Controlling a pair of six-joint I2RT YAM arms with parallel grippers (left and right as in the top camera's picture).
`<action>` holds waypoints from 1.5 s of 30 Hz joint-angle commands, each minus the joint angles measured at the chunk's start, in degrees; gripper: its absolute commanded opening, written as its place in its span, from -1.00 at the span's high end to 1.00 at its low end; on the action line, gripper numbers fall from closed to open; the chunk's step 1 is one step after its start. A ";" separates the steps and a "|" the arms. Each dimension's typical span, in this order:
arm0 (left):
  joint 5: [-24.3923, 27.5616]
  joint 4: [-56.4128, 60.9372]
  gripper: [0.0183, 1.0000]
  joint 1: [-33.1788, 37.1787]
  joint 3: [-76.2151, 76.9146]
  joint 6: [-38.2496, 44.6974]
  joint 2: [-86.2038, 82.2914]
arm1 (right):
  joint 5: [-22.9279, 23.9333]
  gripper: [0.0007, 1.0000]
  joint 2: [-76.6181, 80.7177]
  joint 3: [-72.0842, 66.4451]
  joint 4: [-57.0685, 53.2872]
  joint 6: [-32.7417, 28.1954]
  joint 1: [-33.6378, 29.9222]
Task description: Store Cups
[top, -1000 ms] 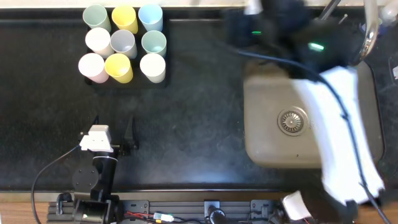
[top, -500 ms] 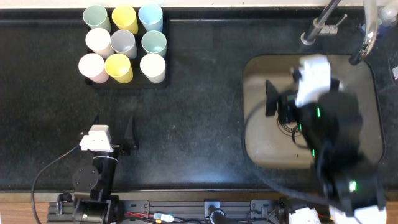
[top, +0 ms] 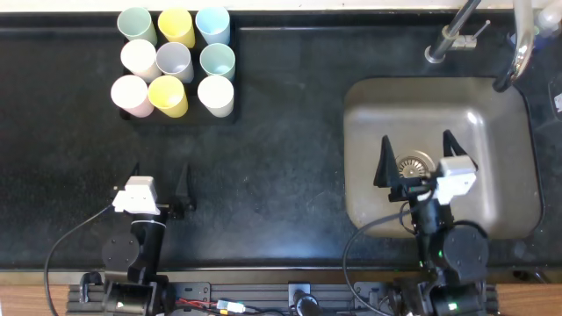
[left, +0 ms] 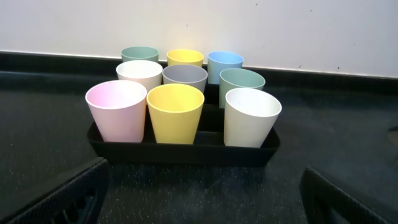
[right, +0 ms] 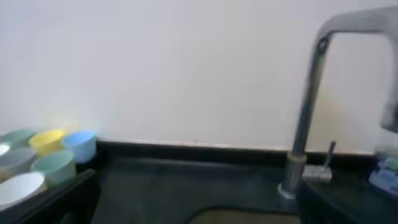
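Left hand [top: 162,172] wide open, empty, over counter [top: 281,158], facing nine cups [top: 173,61] upright in black tray [left: 186,153] at counter's back left. Right hand [top: 416,142] wide open, empty, above sink [top: 496,123].

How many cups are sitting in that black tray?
9, upright in the black tray, three rows of three. Back: green cup, yellow cup, blue cup. Middle: white cup, grey cup, green cup. Front: pink cup, yellow cup, white cup. None seems hidden.
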 commanded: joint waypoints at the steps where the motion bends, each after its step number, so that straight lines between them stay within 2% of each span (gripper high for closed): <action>1: 0.55 -0.17 -1.00 0.33 -0.04 0.85 -0.35 | 1.95 -1.00 -3.78 -5.49 3.52 0.48 -2.45; 6: 0.55 -0.17 -1.00 0.33 -0.04 0.85 -0.35 | 4.28 -1.00 -6.25 -10.51 5.05 0.48 -3.50; 10: 0.55 -0.17 -1.00 0.33 -0.04 0.85 -0.35 | 4.26 -1.00 -9.11 -15.56 7.26 0.48 -3.48; 13: 0.55 -0.17 -1.00 0.33 -0.04 0.85 -0.35 | 4.26 -1.00 -14.01 -19.89 4.09 0.50 -3.45; 18: 0.55 -0.17 -1.00 0.33 -0.04 0.85 -0.35 | 4.28 -1.00 -17.05 -19.89 -2.25 0.48 -3.39; 45: 0.55 -0.17 -1.00 0.33 -0.04 0.85 -0.35 | 4.26 -1.00 -17.09 -19.89 -2.12 0.48 -3.28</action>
